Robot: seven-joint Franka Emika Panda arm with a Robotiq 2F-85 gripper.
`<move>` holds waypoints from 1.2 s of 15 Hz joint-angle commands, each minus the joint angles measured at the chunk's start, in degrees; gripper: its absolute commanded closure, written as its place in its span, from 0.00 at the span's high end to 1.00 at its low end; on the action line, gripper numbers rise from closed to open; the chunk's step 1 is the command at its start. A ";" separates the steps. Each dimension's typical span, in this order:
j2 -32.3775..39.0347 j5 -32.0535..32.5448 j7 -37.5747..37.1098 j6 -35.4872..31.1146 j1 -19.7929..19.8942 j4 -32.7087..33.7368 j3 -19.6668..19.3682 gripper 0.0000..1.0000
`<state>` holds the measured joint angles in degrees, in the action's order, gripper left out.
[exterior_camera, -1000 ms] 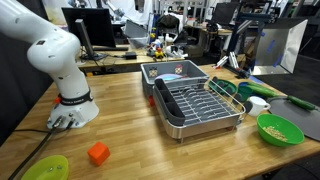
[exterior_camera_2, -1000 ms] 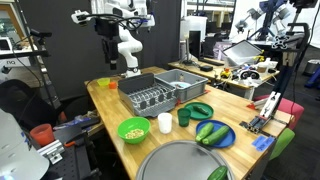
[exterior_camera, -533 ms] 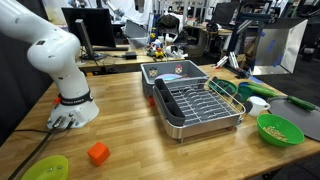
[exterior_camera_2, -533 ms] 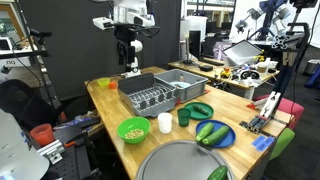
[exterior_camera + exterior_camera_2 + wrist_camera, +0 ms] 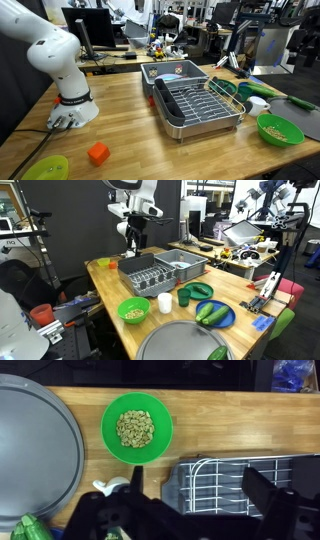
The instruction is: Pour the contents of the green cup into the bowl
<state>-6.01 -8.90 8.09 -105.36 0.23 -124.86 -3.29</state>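
The round plastic bowl (image 5: 112,442) of tan bits (image 5: 135,428) and the cylindrical green cup (image 5: 184,297) sat by the wire dish rack (image 5: 225,472). The gripper (image 5: 198,490) hung with jaws spread wide, empty.

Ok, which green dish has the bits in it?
The deeper bowl beside the white cup, tan bits inside; the flatter dish lies past the dark green cup.

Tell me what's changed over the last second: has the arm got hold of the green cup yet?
No. In an exterior view the gripper has swung toward the right of the picture and a little lower, high over the dish rack end of the table, open and empty. The green cup, the bowl and the white cup have not moved.
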 commanded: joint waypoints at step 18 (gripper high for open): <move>12.44 0.86 0.03 13.22 3.17 14.21 -2.06 1.00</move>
<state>0.43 -8.59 8.29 -98.31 2.02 -117.59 -5.19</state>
